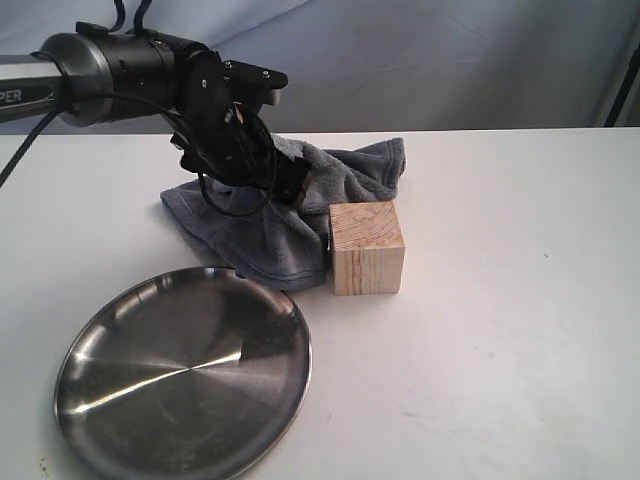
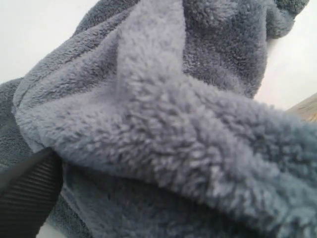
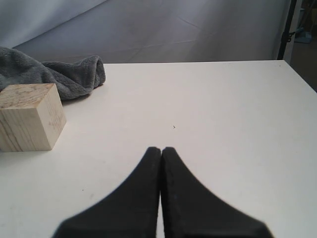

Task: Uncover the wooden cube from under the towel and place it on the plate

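Observation:
The wooden cube (image 1: 367, 248) stands uncovered on the white table, pale with grain lines, and its left side touches the towel (image 1: 262, 238). The grey-blue fleece towel is bunched up and drawn towards my left gripper (image 1: 286, 186), which is wide open. In the left wrist view the towel (image 2: 173, 124) fills the picture, with one dark finger (image 2: 25, 198) at its edge. The steel plate (image 1: 150, 400) lies in front of the towel with nothing on it. My right gripper (image 3: 161, 148) is shut on nothing, high over the table, to the right of the cube (image 3: 28, 116).
The white table (image 1: 500, 330) stretches right of the cube. A grey backdrop (image 1: 450, 60) hangs behind the table's far edge. A dark stand (image 3: 286, 29) rises at the far right corner.

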Tool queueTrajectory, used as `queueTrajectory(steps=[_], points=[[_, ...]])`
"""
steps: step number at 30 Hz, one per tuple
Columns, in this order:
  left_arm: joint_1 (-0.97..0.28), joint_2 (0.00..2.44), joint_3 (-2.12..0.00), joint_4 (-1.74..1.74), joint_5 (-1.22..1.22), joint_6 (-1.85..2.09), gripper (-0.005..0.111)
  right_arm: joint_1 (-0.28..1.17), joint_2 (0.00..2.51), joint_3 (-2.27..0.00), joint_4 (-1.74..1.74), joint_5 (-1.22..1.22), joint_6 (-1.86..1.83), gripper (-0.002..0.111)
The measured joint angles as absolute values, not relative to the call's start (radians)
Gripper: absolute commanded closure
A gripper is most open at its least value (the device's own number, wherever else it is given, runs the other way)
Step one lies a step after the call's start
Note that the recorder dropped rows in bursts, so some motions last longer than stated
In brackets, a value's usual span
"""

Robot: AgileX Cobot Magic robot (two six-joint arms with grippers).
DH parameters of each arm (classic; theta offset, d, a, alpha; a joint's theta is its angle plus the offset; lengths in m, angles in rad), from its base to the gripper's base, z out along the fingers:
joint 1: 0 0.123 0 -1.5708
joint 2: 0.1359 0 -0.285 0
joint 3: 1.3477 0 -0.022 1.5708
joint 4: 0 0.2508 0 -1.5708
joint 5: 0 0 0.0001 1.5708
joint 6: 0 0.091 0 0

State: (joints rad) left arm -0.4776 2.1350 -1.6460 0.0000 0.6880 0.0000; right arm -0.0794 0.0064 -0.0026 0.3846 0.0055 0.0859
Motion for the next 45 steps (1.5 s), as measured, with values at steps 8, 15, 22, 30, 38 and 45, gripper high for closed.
queueTrajectory(steps=[8, 15, 22, 30, 38, 45], points=[[-0.478, 2.13, -1.646, -0.058, 0.688, -0.025, 0.002, -0.079, 0.006, -0.003, 0.385, 0.005, 0.086, 0.105], [-0.47, 2.052, -1.646, -0.19, 0.697, -0.058, 0.002, -0.079, 0.006, -0.003, 0.385, 0.005, 0.086, 0.105], [-0.402, 2.041, -1.646, -0.453, 0.822, 0.09, 0.002, -0.079, 0.006, -0.003, 0.385, 0.005, 0.086, 0.105], [-0.405, 2.027, -1.646, -0.507, 0.765, 0.241, 0.002, -0.079, 0.006, -0.003, 0.385, 0.005, 0.086, 0.105], [-0.405, 1.899, -1.645, -0.512, 0.672, 0.393, 0.002, -0.079, 0.006, -0.003, 0.385, 0.005, 0.086, 0.105], [-0.447, 1.832, -1.645, -0.513, 0.712, 0.571, 0.002, -0.079, 0.006, -0.003, 0.385, 0.005, 0.086, 0.105]])
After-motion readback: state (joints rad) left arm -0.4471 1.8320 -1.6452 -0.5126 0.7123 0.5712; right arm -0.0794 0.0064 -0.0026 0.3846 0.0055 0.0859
